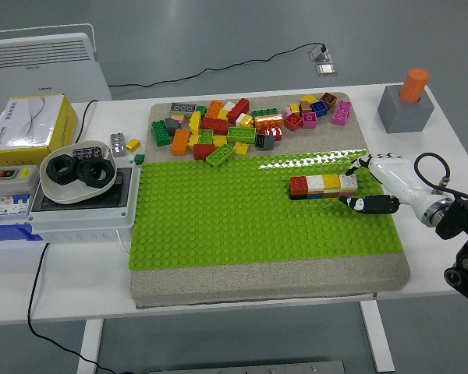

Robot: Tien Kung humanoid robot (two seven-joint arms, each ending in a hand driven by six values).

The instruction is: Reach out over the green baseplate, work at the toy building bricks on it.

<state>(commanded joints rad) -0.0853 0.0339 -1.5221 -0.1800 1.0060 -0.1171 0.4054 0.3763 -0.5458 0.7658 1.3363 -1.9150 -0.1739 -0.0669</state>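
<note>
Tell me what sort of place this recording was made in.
Probably a robotics lab or test room: a white table holds a green baseplate with toy bricks, beside an electrical switch box, and the floor is plain grey.

One green baseplate (218, 218) carries a single row of bricks two layers high, the top layer red, white, yellow, white. Behind the baseplate lies one loose pile of bricks (242, 125), too jumbled to count.
</note>
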